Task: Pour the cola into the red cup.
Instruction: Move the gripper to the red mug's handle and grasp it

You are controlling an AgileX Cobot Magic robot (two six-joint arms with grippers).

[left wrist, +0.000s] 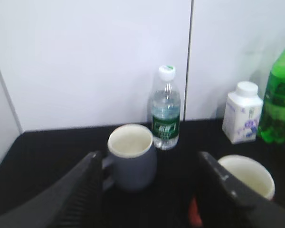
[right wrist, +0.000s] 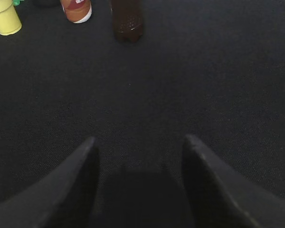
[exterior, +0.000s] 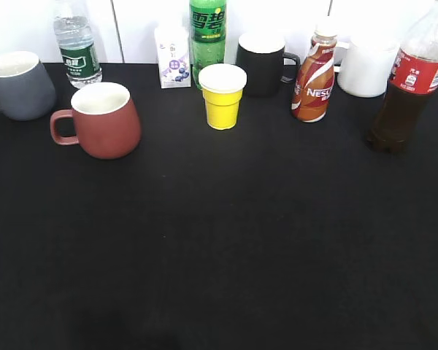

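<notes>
Exterior view: black table (exterior: 219, 248). Red cup (exterior: 102, 120) upright at upper left, handle pointing left, white inside, nothing in it that I can see. Grey mug (exterior: 18, 84) at the left edge, water bottle (exterior: 77, 47) behind. Yellow cup (exterior: 222, 96) at upper centre, with a carton (exterior: 173, 57), green bottle (exterior: 207, 36) and black mug (exterior: 263, 64) behind it. Nescafe bottle (exterior: 314, 76) right of centre. Cola (exterior: 410, 84) upright at the upper right edge, well apart from the red cup. No arm in frame.

Left wrist view: left gripper (left wrist: 152, 194) spread wide, holding nothing. Grey mug between the fingers, beyond the tips; red cup's rim (left wrist: 247, 175) at lower right.

Right wrist view: right gripper (right wrist: 138, 156) spread wide, empty, above bare table. Cola base (right wrist: 127, 21) at top centre, well ahead.
</notes>
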